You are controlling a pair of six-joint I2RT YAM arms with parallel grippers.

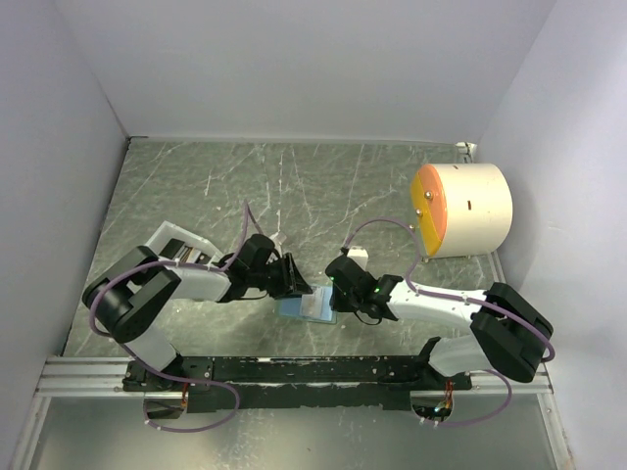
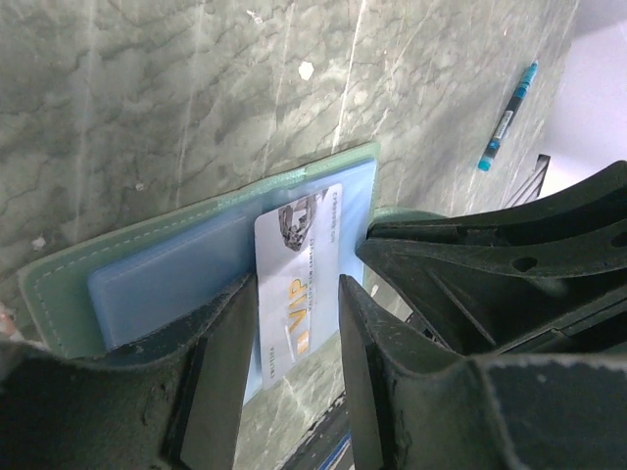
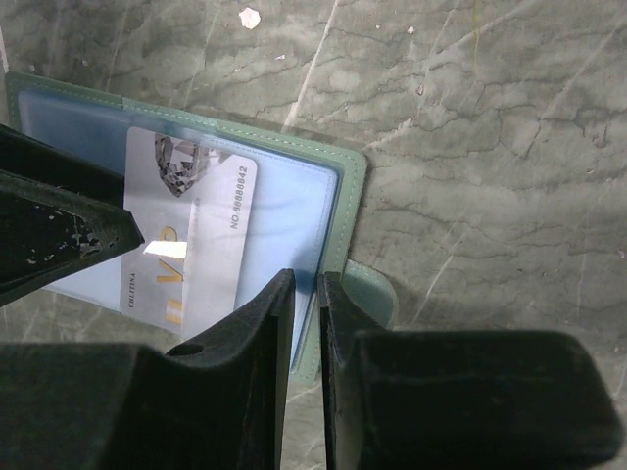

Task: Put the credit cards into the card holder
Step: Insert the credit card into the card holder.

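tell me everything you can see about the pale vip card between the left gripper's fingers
The pale silver-white plastic card is a thin flat rectangle printed with gold VIP lettering, a diamond picture and a serial number. It lies flat, its far end apparently slid into the light blue inside of the open sage-green folding wallet, its near end sticking out. The left gripper is part open at the card, not gripping it.

Tight here: my left gripper (image 1: 294,277) and right gripper (image 1: 340,281) meet nose to nose over the open sage-green folding wallet with blue lining (image 1: 306,309), barely a gap between them. The silver plastic card (image 2: 299,284) lies at my part-open left jaws, not held; my right jaws pinch the wallet's edge. The big cream cylinder with an orange face (image 1: 470,209) blocks far right. The green marble tabletop (image 1: 294,186) beyond is open room.
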